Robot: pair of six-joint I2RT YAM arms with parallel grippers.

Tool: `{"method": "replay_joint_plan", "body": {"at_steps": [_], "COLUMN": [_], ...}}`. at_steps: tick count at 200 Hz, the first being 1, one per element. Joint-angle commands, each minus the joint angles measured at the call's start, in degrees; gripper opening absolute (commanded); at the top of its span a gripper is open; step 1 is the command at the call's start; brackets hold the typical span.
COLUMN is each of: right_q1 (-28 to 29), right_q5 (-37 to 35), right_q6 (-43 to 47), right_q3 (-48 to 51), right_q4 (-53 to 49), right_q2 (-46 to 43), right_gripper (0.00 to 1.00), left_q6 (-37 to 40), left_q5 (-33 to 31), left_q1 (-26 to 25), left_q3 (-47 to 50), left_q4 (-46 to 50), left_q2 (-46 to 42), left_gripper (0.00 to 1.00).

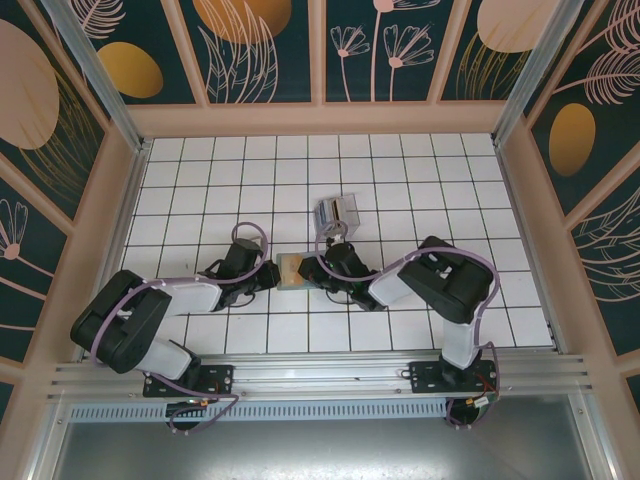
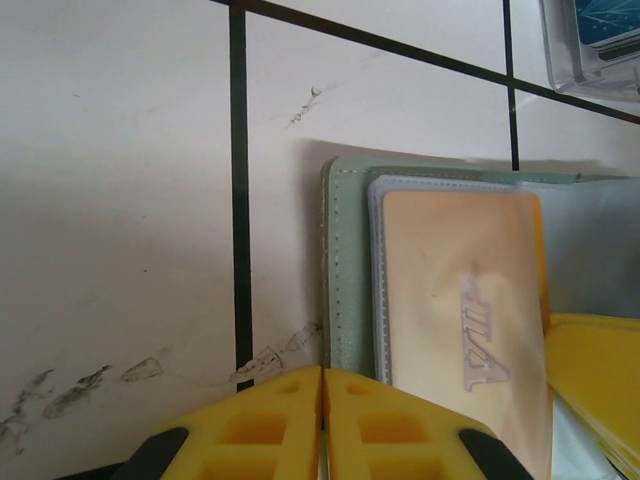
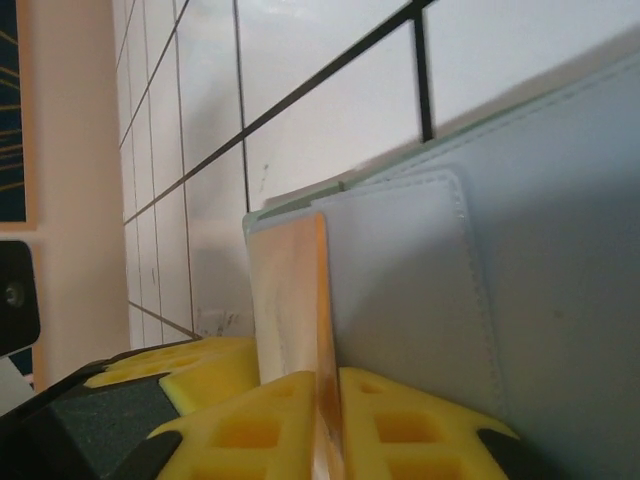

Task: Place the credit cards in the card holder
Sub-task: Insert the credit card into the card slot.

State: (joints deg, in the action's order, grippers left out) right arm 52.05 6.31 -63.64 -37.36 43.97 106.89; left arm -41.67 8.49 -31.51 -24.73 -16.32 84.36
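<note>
Left wrist: grey-green card holder [image 2: 345, 270] open, tan card [image 2: 460, 320] under clear sleeve.

Card holder [image 1: 291, 271] lies open at centre of table [image 1: 200, 180], left gripper [image 1: 270, 272] at its left edge, right gripper [image 1: 314, 268] at its right. Clear box [image 1: 337, 213] behind holder, apart. Credit card [image 2: 460, 320] in holder sleeve, edge between right gripper's fingers [image 3: 400, 420].
</note>
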Motion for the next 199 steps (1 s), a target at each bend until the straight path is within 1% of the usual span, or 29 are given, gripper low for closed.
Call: {"method": "replay_joint_plan", "body": {"at_steps": [1,20,41,51,78,104,133,146,161,176,199], "right_q1": [1.5,1.5,1.5,1.5,0.7,-0.5,-0.7,-0.7,-0.7,-0.7,-0.9], "right_q5": [-2.3,-4.7,-6.9,-9.1,-12.5,-13.1,-17.2,-19.6,-22.2,-22.5,-22.6], "right_q6": [5.2,10.9,16.5,18.6,20.2,22.8,27.1,28.4,28.7,29.1,28.9], "right_q3": [-0.6,-1.1,-1.6,-1.5,0.3,0.8,-4.5,-6.9,-8.9,-10.2,-10.7], "right_q4": [-9.6,-16.0,-23.7,-26.6,-31.3,-34.6,-44.9,-49.8,-53.7,-55.7,-56.4], "right_q2": [-4.2,-7.5,-11.1,-12.9,-16.6,-18.9,-18.4,-17.4,-16.1,-14.8,-12.7], "right_gripper": [0.23,0.29,0.33,0.34,0.41,0.41,0.42,0.45,0.49,0.50,0.49], "left_q6": [-0.7,-0.4,0.2,0.3,0.3,-0.3,0.2,0.4,0.6,0.3,0.6], "left_q5": [4.7,4.7,4.7,4.7,5.2,5.4,5.2,4.5,4.1,4.1,3.4], "left_q1": [-1.6,-1.6,-1.6,-1.6,-1.5,-1.6,-1.6,-1.6,-1.6,-1.6,-1.6], "left_q3": [1.3,1.6,1.0,1.1,0.6,0.8,0.1,-0.1,-0.8,-0.4,-1.0], "left_q4": [4.1,3.8,5.2,4.9,5.1,4.3,6.3,6.9,8.2,7.6,8.1], "left_q2": [-0.2,-0.5,-0.6,-0.5,0.6,0.8,0.9,0.9,0.9,0.5,1.7], "left_gripper": [0.14,0.18,0.18,0.18,0.19,0.25,0.36,0.41,0.43,0.43,0.39]}}
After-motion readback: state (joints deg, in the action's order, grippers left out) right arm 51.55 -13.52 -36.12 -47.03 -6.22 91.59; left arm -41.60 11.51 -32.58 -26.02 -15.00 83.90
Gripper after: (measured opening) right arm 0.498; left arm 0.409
